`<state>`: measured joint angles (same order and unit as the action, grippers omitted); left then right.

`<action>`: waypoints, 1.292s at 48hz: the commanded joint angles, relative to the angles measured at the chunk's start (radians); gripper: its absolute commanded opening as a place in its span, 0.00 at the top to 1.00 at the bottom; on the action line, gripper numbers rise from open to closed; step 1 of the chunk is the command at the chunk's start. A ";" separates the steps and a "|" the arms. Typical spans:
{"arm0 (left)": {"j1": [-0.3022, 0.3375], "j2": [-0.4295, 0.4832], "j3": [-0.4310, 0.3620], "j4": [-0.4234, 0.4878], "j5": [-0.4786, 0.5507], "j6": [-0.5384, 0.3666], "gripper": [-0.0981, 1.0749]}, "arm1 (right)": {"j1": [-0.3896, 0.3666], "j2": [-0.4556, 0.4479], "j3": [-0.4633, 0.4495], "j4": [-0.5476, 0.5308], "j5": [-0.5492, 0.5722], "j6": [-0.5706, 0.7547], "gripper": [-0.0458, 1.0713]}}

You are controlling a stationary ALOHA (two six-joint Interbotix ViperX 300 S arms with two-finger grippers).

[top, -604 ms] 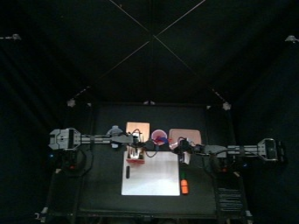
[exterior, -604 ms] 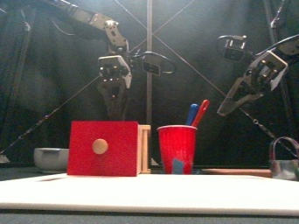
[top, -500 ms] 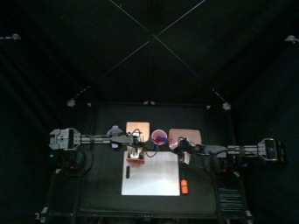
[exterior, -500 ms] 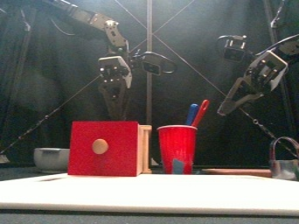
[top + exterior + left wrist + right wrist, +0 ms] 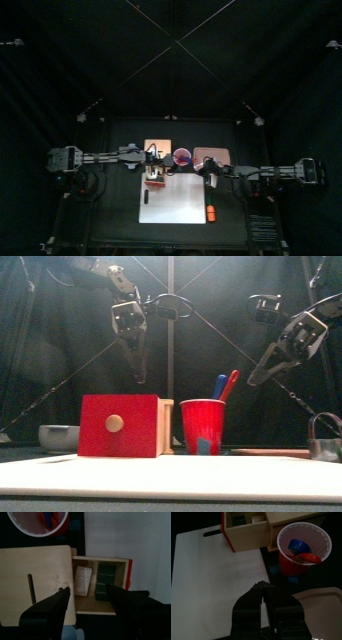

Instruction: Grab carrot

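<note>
My right hand [image 5: 263,587] hangs with its fingers pressed together, holding nothing, above the white cutting mat [image 5: 218,577] beside the red cup [image 5: 304,544]. My left hand [image 5: 87,594] is spread wide over the open red box [image 5: 100,579] and tan board [image 5: 33,582]. The carrot [image 5: 211,212] lies near the mat's front right corner, well apart from both hands. I judge the right hand should open, travel there, and descend across its narrow width.
</note>
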<state>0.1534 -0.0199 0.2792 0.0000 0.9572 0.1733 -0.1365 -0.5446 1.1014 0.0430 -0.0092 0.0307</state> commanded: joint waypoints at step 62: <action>0.046 -0.525 0.730 -0.028 -0.930 -0.160 0.14 | 0.081 -0.003 -0.124 0.006 -0.009 0.002 0.93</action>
<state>0.1887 -0.5430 1.0385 -0.0307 0.0383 0.0138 -0.0552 -0.5354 1.0094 0.0476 -0.0138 0.0307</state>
